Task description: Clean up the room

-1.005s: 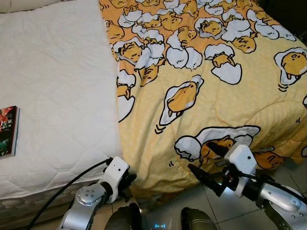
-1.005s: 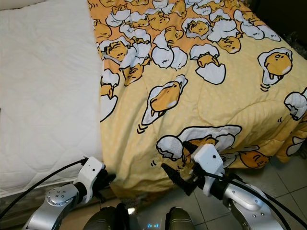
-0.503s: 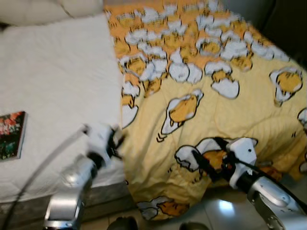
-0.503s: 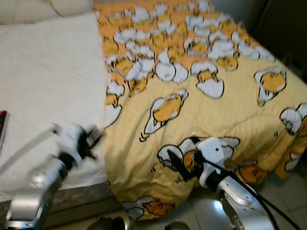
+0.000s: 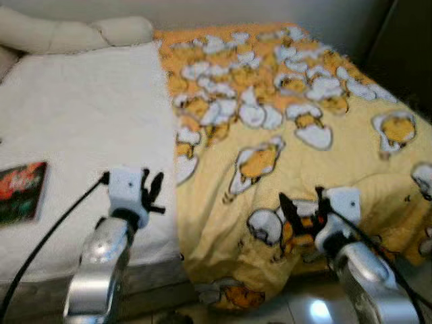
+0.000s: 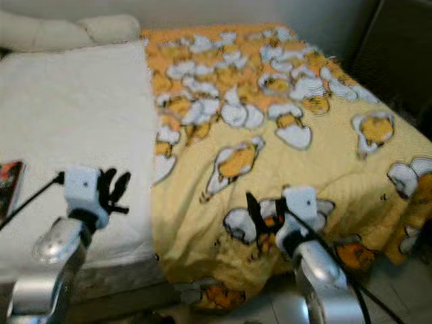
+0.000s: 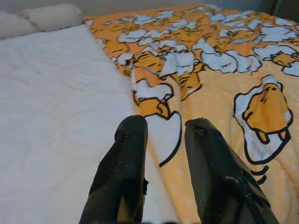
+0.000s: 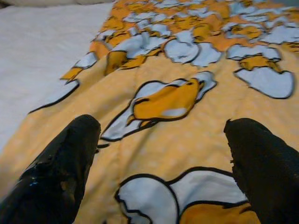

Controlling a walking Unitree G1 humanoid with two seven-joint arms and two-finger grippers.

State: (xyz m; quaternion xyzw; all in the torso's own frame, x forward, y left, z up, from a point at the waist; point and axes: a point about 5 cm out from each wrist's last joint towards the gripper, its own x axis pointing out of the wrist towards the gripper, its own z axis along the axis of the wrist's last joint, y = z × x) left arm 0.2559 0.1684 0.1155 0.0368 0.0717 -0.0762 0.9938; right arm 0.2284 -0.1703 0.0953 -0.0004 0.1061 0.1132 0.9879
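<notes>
Nearest the camera, at about 7 o'clock in the left eye view, the left gripper (image 5: pixel 152 189) stands raised over the white mattress (image 5: pixel 81 135), close to the edge of the yellow blanket (image 5: pixel 304 155). In the left wrist view its two black fingers (image 7: pixel 124 172) stand a narrow gap apart, holding nothing, with the blanket's edge running between and beyond them.

At about 5 o'clock the right gripper (image 5: pixel 300 209) hovers over the near part of the blanket, above a cartoon egg print. The right wrist view shows its fingers (image 8: pixel 60 172) spread wide, one at each side of the picture, with nothing between them but the printed cloth below; whether they touch the cloth cannot be told.

The blanket covers the right half of the bed from 5 o'clock up to 1 o'clock, and its near corner hangs over the bed's edge toward the tiled floor (image 5: pixel 317 310). Its left edge lies along the middle of the mattress, slightly folded.

At 9 o'clock a book (image 5: pixel 20 192) with a dark red and green cover lies flat on the bare mattress, well apart from the left gripper.

Farthest, at 11 o'clock, pale pillows (image 5: pixel 74 34) lie along the head of the bed.
</notes>
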